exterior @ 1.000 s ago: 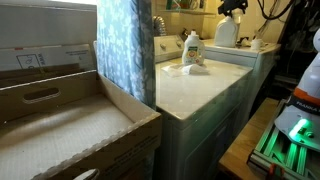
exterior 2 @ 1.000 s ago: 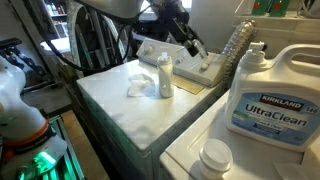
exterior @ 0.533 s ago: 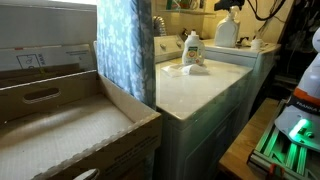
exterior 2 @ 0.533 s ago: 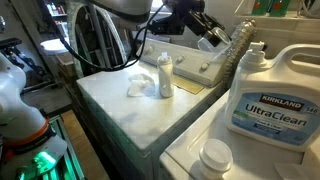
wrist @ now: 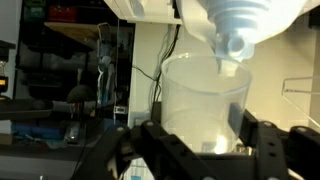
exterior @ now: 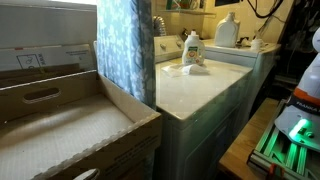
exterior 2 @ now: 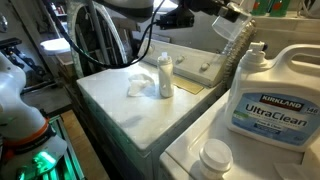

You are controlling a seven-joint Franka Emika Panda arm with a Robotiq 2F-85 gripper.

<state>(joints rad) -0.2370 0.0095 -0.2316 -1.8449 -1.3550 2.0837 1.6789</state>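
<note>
Your pincer [exterior 2: 228, 12] has risen and swung away from the small white bottle [exterior 2: 165, 75] since a second ago, and now sits high beside the ribbed vent hose [exterior 2: 236, 45] in an exterior view. You have its jaws part-way closed around a clear plastic cup [wrist: 205, 95], one finger [wrist: 150, 145] on each side of it in the wrist view. A white spout [wrist: 237, 42] sits lower, just beyond the cup's mouth, very close. Below you, the small white bottle stands upright on the washer lid [exterior 2: 120, 115], just beside a crumpled cloth [exterior 2: 138, 85]. A big detergent jug [exterior 2: 270, 95] and a loose white cap [exterior 2: 215, 157] sit nearer the camera.
</note>
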